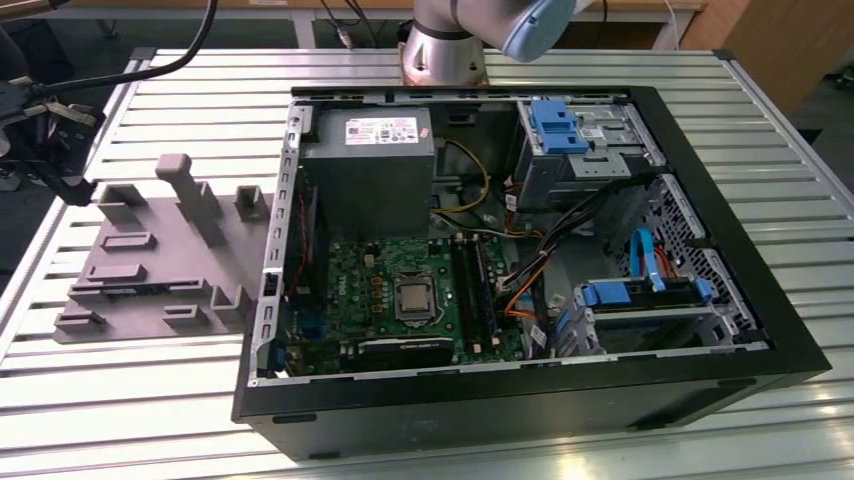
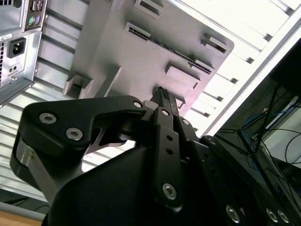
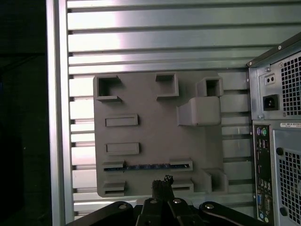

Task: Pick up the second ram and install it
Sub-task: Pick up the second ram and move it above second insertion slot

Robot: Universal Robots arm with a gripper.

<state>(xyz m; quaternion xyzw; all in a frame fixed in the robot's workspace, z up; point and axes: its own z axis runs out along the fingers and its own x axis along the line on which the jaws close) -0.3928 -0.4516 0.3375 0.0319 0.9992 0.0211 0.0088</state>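
A ribbed metal table (image 1: pixel 160 400) holds a big open computer case (image 1: pixel 534 420) and a grey tray (image 3: pixel 150 108) beside it. The gripper (image 3: pixel 162 181) hangs over the tray, pinched together and holding nothing. The second ram (image 3: pixel 146 166) sits on its thin edge in a tray slot, near the tips. A good grab, I think, needs wide jaws lined up over the stick's middle.
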